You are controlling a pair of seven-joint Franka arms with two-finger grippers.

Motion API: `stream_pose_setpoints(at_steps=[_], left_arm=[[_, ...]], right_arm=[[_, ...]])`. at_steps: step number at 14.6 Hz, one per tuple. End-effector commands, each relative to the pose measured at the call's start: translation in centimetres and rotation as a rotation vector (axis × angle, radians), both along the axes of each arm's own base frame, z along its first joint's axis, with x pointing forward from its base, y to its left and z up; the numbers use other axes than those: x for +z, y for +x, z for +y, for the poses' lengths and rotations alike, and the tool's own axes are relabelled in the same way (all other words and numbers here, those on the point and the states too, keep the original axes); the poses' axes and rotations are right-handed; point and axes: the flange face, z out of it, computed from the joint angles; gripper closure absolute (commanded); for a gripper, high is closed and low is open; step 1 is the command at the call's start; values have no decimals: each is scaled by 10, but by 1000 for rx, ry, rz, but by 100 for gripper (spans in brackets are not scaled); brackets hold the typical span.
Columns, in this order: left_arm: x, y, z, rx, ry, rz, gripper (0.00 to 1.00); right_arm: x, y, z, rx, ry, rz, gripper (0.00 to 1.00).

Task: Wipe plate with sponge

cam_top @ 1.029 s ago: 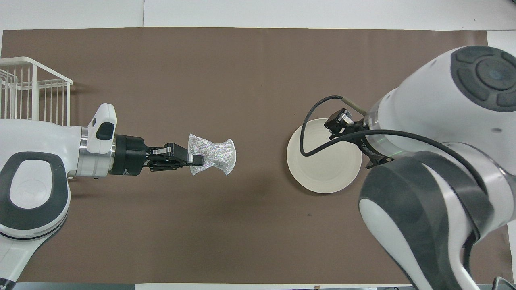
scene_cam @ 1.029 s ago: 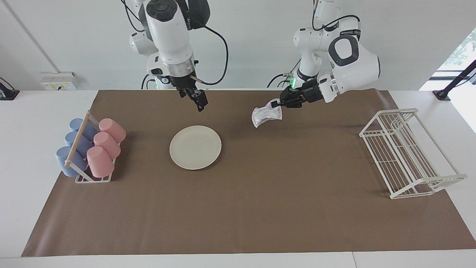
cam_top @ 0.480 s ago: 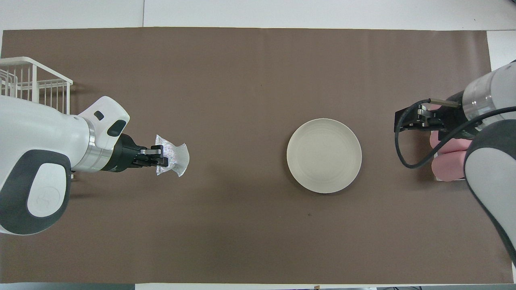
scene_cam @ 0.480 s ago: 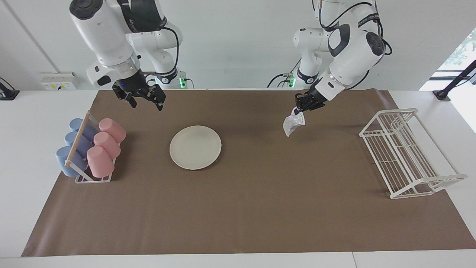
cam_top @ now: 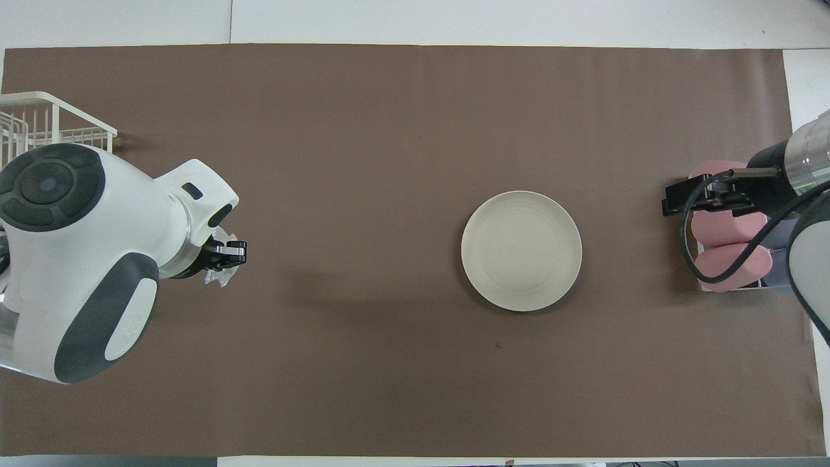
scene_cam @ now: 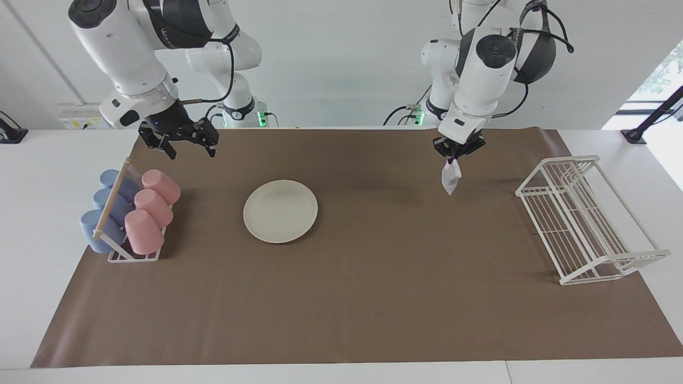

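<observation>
The cream-white plate (scene_cam: pixel 280 211) (cam_top: pixel 521 250) lies flat on the brown mat, uncovered, with nothing on it. My left gripper (scene_cam: pixel 453 158) (cam_top: pixel 231 250) points down over the mat between the plate and the wire rack, shut on the silvery sponge (scene_cam: pixel 451 181) (cam_top: pixel 218 278). The sponge hangs limp below the gripper, off the mat and well apart from the plate. My right gripper (scene_cam: pixel 190 150) (cam_top: pixel 670 202) is open and holds nothing. It hangs over the plate-side edge of the cup rack.
A rack of pink and blue cups (scene_cam: pixel 130 213) (cam_top: pixel 729 256) lying on their sides stands at the right arm's end. At the left arm's end stands a white wire dish rack (scene_cam: pixel 584 221) (cam_top: pixel 45 123). The brown mat (scene_cam: pixel 373 298) covers most of the table.
Both arms have drawn back from the middle. The left gripper carried the sponge toward the wire rack and turned downward. The right gripper left the plate and moved over the cup rack.
</observation>
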Motion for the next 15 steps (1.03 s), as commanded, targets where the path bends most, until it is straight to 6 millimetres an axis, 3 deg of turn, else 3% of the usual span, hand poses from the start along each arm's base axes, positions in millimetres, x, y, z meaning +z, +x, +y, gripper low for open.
stream_pose_setpoints(at_steps=[1,6,9,13,15], left_arm=[[-13,-5,-14,18,212,-4,100],[-34,3,-13,-34,621,-4,100],[-49,19,3,-64,859,-15,100],[-85,67,8,-59,1115,14,100],[-91,85,29,-24,1141,31,100]], right_arm=[[0,-7,-6,17,-10,2,0],[-5,0,-42,49,-7,-5,0],[-5,-2,-61,88,-23,51,0],[17,12,-64,86,-87,7,0],[18,15,-73,26,-89,-45,0]])
